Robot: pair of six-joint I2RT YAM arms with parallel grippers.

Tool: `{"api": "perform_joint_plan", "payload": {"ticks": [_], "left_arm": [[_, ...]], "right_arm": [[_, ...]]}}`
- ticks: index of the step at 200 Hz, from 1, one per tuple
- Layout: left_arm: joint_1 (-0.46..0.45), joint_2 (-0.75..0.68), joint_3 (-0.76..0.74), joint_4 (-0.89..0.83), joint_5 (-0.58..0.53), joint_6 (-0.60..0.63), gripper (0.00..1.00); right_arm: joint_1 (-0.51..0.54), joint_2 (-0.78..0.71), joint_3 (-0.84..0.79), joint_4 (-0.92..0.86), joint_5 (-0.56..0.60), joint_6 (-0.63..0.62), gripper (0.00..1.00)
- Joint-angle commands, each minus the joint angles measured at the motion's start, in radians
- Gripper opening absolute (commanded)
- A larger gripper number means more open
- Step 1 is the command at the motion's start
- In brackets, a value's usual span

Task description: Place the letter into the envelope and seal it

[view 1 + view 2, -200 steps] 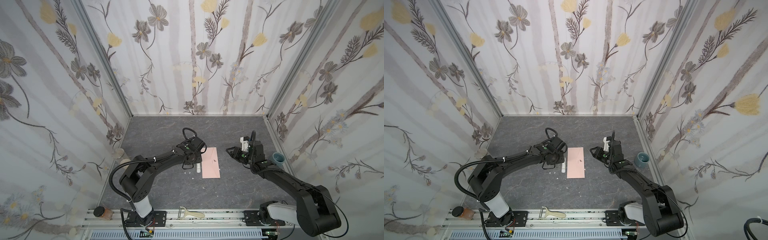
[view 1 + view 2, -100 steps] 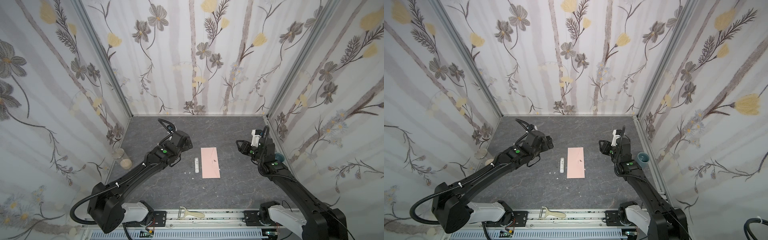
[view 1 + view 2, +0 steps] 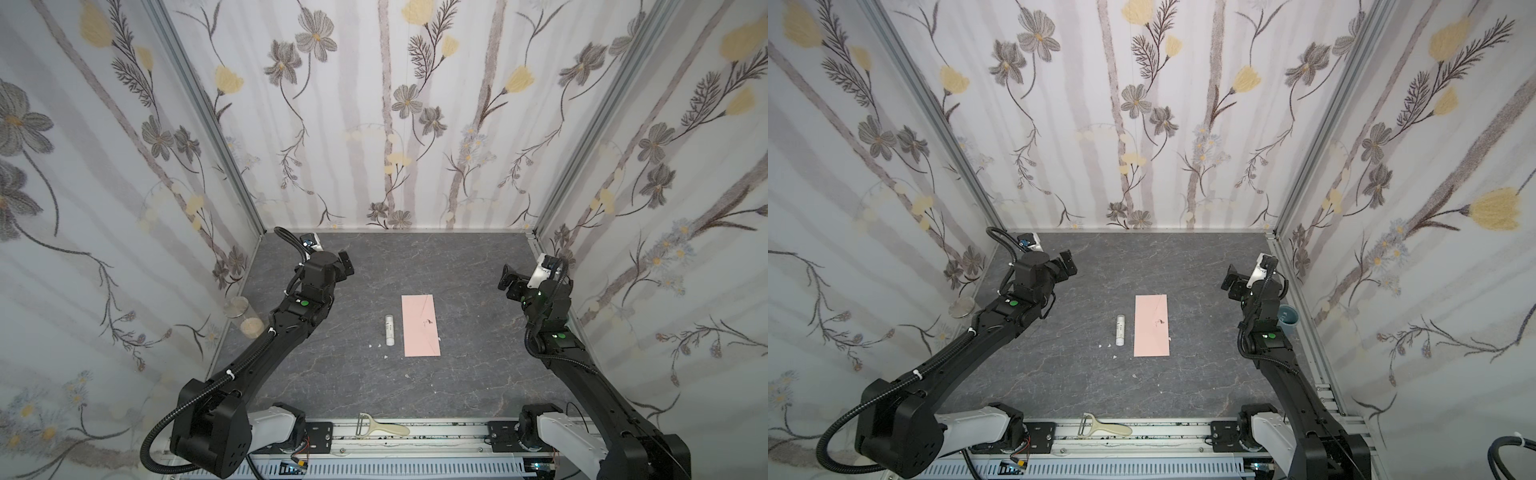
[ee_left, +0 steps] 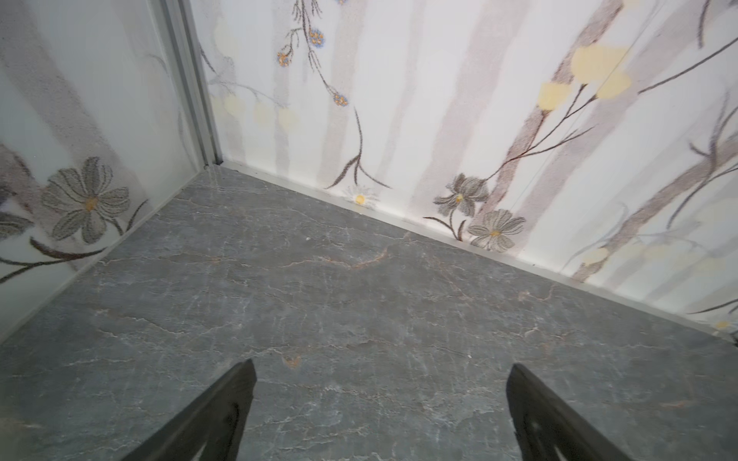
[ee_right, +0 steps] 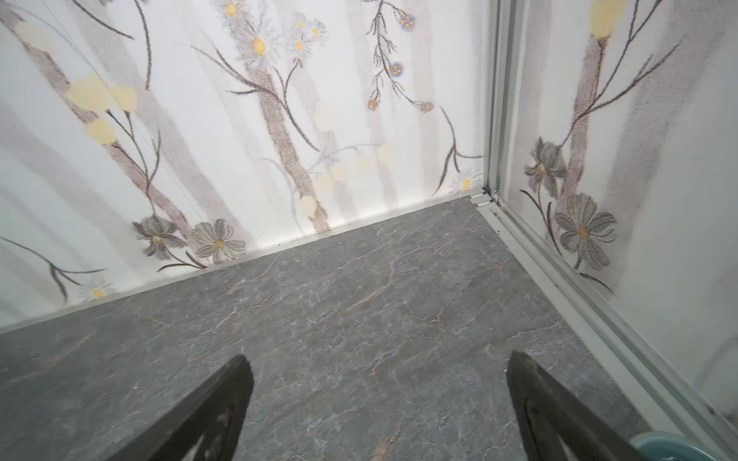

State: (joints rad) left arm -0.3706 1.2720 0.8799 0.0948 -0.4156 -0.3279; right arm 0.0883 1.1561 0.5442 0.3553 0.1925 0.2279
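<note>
The pale pink envelope (image 3: 420, 325) (image 3: 1152, 325) lies flat in the middle of the grey floor with its flap down, and nothing touches it. The letter is out of view in every frame. My left gripper (image 3: 345, 266) (image 3: 1068, 264) hangs well to the envelope's left, toward the back. It is open and empty, and in the left wrist view only bare floor lies between the left gripper's (image 4: 381, 371) spread jaws. My right gripper (image 3: 508, 282) (image 3: 1230, 282) hangs off to the envelope's right near the side wall. The right gripper (image 5: 379, 363) is open and empty too.
A small white glue stick (image 3: 389, 329) (image 3: 1120, 329) lies just left of the envelope, with a few white crumbs (image 3: 376, 345) beside it. A blue cup (image 3: 1289, 320) stands by the right wall. A clear jar (image 3: 245, 316) sits at the left wall. A peeler (image 3: 380, 428) rests on the front rail.
Both arms have drawn back from the envelope, the left one to the back left and the right one toward the right wall. Both grippers have opened wide.
</note>
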Motion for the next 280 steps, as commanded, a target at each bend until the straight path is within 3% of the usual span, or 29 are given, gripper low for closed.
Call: {"api": "perform_joint_plan", "payload": {"ticks": [1,44,94,134,155,218,240,280], "left_arm": [[0.012,0.003,-0.094,0.213,-0.063,0.142,1.00],[0.063,-0.054,-0.344,0.542,-0.092,0.262,1.00],[0.116,-0.021,-0.472,0.708,-0.074,0.305,1.00],[0.165,0.108,-0.527,0.903,-0.005,0.354,1.00],[0.192,0.160,-0.572,1.021,0.071,0.380,1.00],[0.302,0.320,-0.668,1.313,0.263,0.305,1.00],[0.320,0.317,-0.664,1.299,0.284,0.291,1.00],[0.341,0.314,-0.657,1.281,0.270,0.254,1.00]], "right_arm": [[-0.007,0.024,-0.048,0.208,0.042,-0.109,1.00],[-0.015,0.100,-0.147,0.372,0.066,-0.149,1.00],[-0.015,0.160,-0.261,0.585,0.083,-0.138,1.00],[-0.014,0.181,-0.310,0.717,0.060,-0.178,1.00],[-0.019,0.211,-0.362,0.870,0.054,-0.191,1.00],[-0.028,0.357,-0.394,1.071,-0.029,-0.212,1.00],[-0.055,0.347,-0.311,0.876,-0.076,-0.196,1.00],[-0.068,0.352,-0.337,0.938,-0.105,-0.194,1.00]]}}
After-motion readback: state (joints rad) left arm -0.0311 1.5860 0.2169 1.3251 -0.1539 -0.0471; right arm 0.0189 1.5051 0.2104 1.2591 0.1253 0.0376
